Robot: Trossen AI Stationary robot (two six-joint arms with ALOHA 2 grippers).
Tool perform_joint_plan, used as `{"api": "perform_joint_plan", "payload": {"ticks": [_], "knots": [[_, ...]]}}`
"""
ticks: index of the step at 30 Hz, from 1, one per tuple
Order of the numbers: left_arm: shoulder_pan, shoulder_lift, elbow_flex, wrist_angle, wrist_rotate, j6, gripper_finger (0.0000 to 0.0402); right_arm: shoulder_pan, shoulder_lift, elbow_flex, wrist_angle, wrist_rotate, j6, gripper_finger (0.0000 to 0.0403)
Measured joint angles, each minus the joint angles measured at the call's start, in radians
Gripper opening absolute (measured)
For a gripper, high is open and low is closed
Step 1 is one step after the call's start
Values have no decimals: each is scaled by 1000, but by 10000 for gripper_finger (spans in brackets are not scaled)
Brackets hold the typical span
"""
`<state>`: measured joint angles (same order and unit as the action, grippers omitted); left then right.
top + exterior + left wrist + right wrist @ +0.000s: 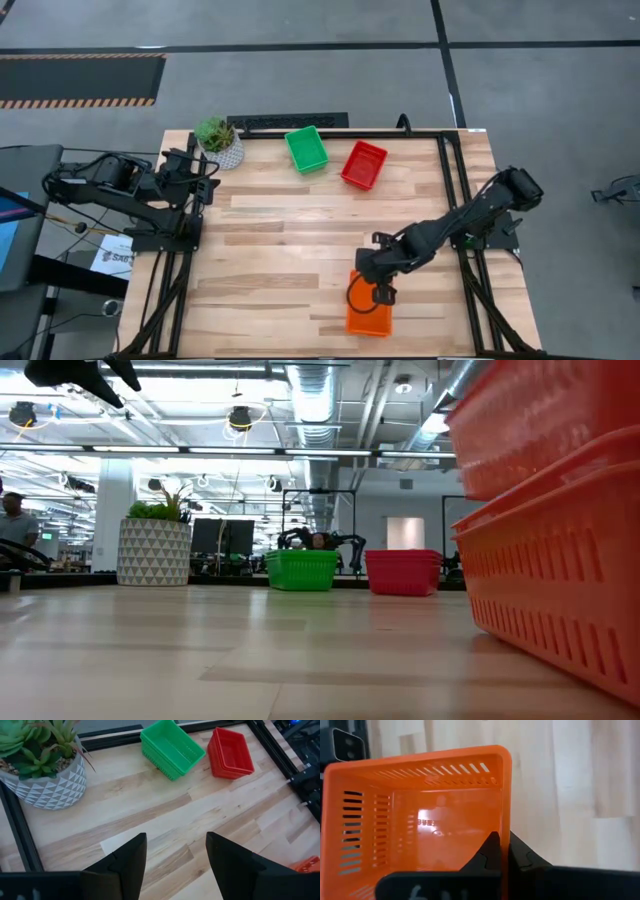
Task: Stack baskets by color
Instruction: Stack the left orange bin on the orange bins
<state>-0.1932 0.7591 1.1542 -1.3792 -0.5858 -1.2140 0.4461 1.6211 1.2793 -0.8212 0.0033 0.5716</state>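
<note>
My right gripper (pixel 382 293) is near the table's front edge, shut on an orange basket (pixel 420 815). That basket (pixel 540 420) hangs tilted just above another orange basket (pixel 560 590) that rests on the table. A green stack of baskets (pixel 306 148) and a red stack of baskets (pixel 363 164) rest on their bases near the far edge. My left gripper (pixel 175 865) waits open above the table's left side, with nothing between its fingers. My right gripper pinches one side wall of the orange basket at its rim (pixel 505 820), one finger inside the basket and one outside. The fingers slant down from above. The basket is tilted over the lower orange basket (pixel 368 320); whether the two touch, I cannot tell.
A green plant in a white patterned pot (pixel 218 142) stands at the far left corner, near my left arm. A black frame (pixel 450 180) runs along the table's sides. Bare wood lies between the far baskets and the orange ones.
</note>
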Motion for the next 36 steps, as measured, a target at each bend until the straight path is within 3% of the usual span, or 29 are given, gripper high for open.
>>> {"api": "perform_joint_plan", "payload": {"ticks": [9, 16, 36], "knots": [[0, 0, 0, 0, 1, -3, 192, 22, -55, -162, 200, -1, 49, 9], [0, 0, 0, 0, 0, -6, 192, 45, -57, -223, 257, -1, 66, 15], [0, 0, 0, 0, -5, -31, 192, 18, -46, -223, 278, 5, -4, 19]]}}
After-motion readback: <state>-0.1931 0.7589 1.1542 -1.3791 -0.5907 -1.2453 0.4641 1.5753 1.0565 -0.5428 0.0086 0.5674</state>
